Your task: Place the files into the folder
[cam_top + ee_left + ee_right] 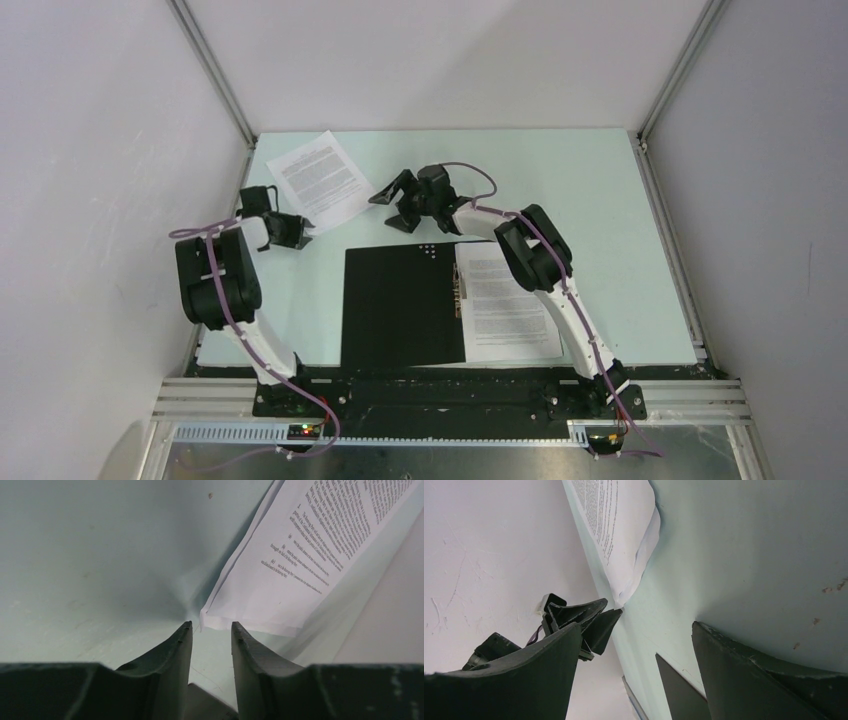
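Twice gaping empty: at left gripper (211, 625) by corner of loose file (290, 565), at right gripper (638, 626) beyond open folder (400, 300).

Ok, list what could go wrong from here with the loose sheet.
1. The near corner of the loose sheet lies just past the tips of the left end effector, not between them; closing now could grab nothing or crumple that lifted corner.
2. The right end effector hangs open close to the same sheet, so the arms might clash.
3. Dragging it over the open folder could shift the sheet already lying inside.
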